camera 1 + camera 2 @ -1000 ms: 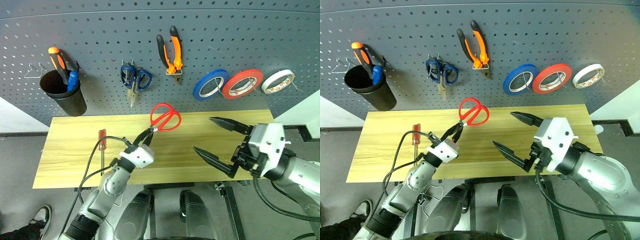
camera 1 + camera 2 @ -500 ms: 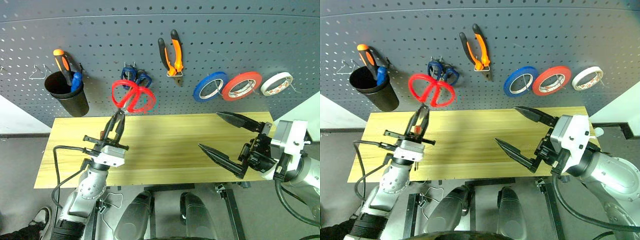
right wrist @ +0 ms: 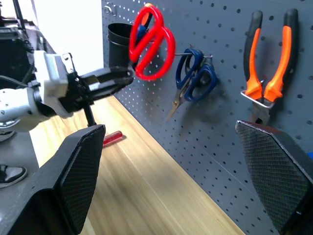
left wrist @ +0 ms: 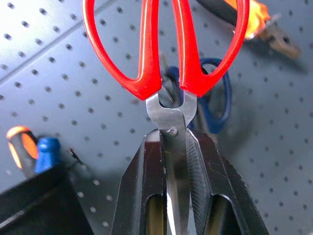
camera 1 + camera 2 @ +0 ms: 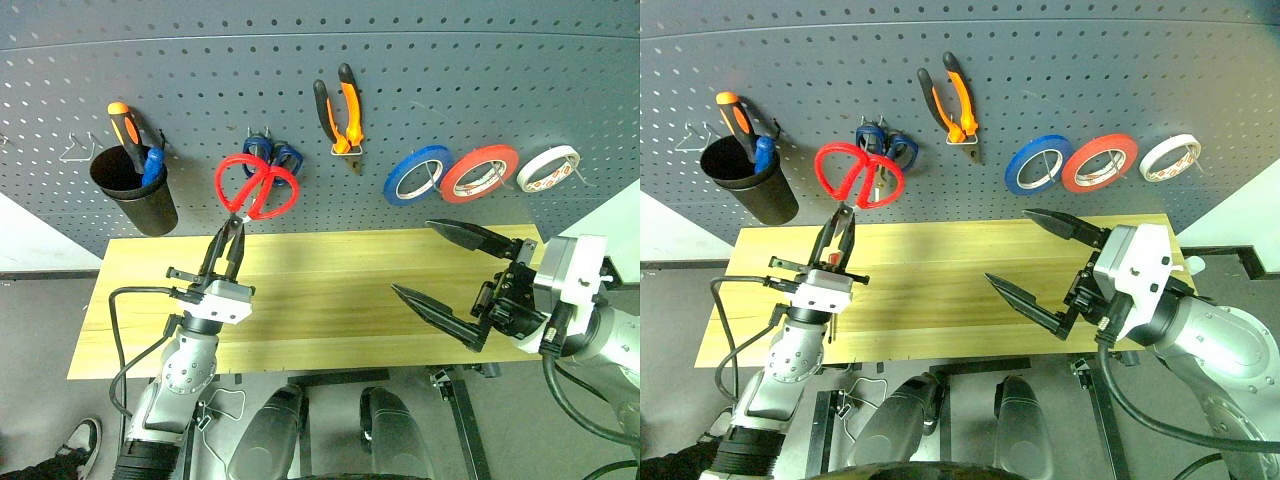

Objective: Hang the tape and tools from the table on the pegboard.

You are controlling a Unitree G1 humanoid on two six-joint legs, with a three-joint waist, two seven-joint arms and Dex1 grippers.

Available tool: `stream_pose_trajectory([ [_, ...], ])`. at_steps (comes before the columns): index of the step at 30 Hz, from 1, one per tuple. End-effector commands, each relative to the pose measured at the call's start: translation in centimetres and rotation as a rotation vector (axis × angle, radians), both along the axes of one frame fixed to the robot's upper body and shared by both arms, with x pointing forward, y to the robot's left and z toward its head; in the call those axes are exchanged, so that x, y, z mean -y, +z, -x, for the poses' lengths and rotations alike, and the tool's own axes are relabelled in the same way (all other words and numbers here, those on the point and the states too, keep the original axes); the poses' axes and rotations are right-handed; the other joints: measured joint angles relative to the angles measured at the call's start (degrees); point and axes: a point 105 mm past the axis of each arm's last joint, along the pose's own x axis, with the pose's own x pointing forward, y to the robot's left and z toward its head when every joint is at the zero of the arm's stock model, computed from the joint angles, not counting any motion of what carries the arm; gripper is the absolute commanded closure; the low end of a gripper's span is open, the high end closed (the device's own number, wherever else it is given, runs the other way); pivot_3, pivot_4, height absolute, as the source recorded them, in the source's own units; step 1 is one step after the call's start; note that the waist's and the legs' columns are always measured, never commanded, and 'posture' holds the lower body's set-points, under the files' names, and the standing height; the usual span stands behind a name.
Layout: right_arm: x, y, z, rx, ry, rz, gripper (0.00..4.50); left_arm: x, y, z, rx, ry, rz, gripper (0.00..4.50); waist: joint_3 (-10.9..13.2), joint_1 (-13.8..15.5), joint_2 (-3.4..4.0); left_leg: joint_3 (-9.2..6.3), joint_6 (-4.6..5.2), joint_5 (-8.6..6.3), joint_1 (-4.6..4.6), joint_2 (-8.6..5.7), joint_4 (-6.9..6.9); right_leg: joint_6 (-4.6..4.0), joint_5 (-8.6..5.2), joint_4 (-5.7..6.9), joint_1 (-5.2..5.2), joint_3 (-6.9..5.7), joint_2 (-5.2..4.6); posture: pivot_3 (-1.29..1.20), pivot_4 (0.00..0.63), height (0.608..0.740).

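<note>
Left gripper point(image 5: 231, 232) jaws clamp the red-handled scissors' point(image 5: 256, 186) blades; right gripper point(image 5: 450, 272) jaws wide apart.

- The table point(image 5: 330, 300), a light yellow wooden top with plank grain, stands just below the pegboard point(image 5: 420, 60).
- A small red-handled screwdriver point(image 3: 112, 137) lies flat on the table, near its left end.

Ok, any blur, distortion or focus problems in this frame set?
Left eye view: the pegboard bows near the top edge, lens distortion. Left wrist view: the red-handled scissors are sharp, the blue-handled scissors and black cup behind are soft. Right wrist view: the right gripper's fingers are sharp, and the red screwdriver on the table looks soft.
</note>
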Motion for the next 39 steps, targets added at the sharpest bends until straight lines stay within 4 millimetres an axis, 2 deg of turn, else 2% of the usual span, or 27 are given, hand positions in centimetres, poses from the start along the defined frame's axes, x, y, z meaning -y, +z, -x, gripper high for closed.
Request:
stream_pose_trajectory([
  [1, -0.2, 0.5, 0.3, 0.033, 0.01, 0.006, 0.0, 0.3, 0.2, -0.4, -0.002, -0.003, 0.005, 4.24, 0.0, 0.0, 0.0, 0.0, 0.0, 0.0, 0.0, 0.0, 0.0, 0.0, 0.0, 0.0, 0.0, 0.0, 0.0, 0.01, 0.237, 0.71],
  [11, -0.3, 0.4, 0.4, 0.032, -0.004, 0.006, 0.0, 0.7, 0.3, -2.3, 0.002, 0.005, 0.001, 4.24, 0.0, -0.1, -0.02, 0.01, 0.0, 0.0, 0.0, 0.0, 0.01, 0.0, 0.0, 0.01, -0.01, 0.0, 0.0, 0.0, 0.238, 0.71],
  [22, -0.3, 0.4, 0.5, 0.033, -0.009, 0.008, 0.0, 0.9, 0.0, -3.0, -0.002, 0.0, -0.009, 4.24, 0.0, -0.1, -0.03, 0.01, 0.0, 0.0, 0.01, 0.0, 0.01, 0.0, 0.01, 0.02, -0.01, 0.0, 0.0, 0.0, 0.24, 0.71],
  [28, -0.4, 0.6, 0.6, 0.039, -0.004, 0.009, 0.0, 0.7, -0.7, -4.2, -0.023, 0.032, -0.021, 4.24, 0.0, -0.1, -0.03, 0.02, -0.01, 0.0, 0.01, 0.0, 0.01, 0.0, 0.01, 0.03, -0.01, 0.0, 0.0, -0.01, 0.241, 0.71],
  [39, -1.0, 2.4, 2.0, 0.087, 0.053, -0.07, 0.0, 2.0, -1.0, -6.5, -0.006, 0.04, -0.012, 4.24, 0.0, -0.2, -0.04, 0.03, -0.01, 0.01, 0.01, 0.0, 0.03, 0.0, 0.02, 0.05, -0.01, 0.0, 0.0, -0.02, 0.241, 0.71],
])
